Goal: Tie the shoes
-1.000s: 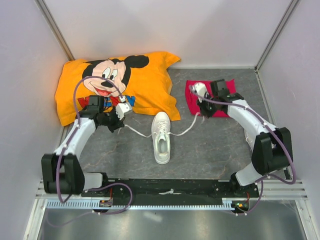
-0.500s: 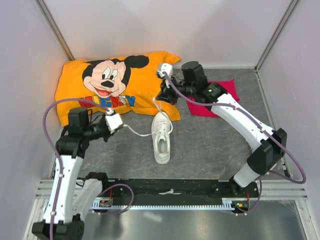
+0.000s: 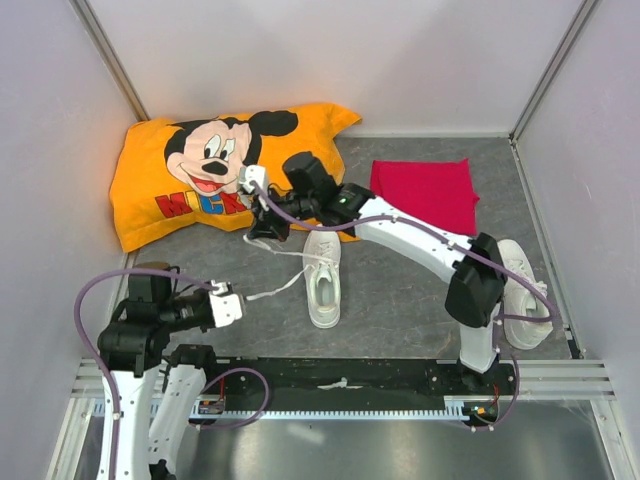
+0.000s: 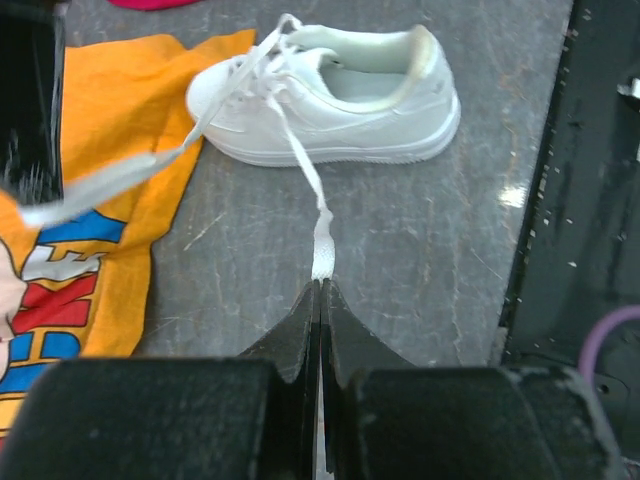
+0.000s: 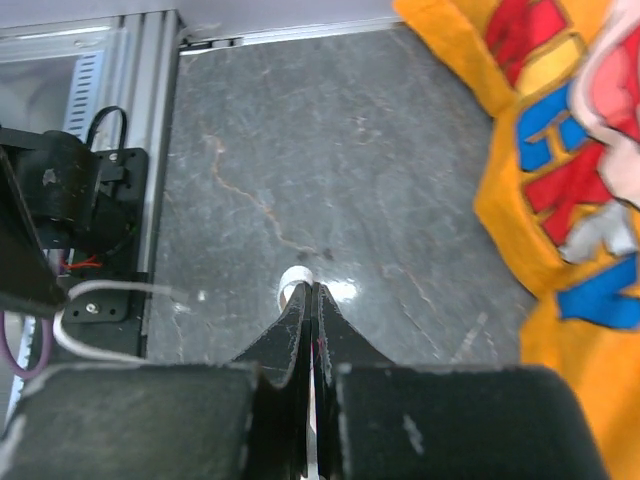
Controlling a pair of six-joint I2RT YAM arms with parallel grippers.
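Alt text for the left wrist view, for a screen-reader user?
The left end effector, shut on the tip of a white lace, holds it stretched straight from a white sneaker ahead on the grey table. The sneaker's other lace runs off left across an orange pillow.

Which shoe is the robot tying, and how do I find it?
Find the big orange pillow at the back left of the table. Just in front of its right corner lies a white shoe, toe toward the pillow. Unlike the other white shoe beside the right arm, its laces stretch out to the left gripper and right gripper.
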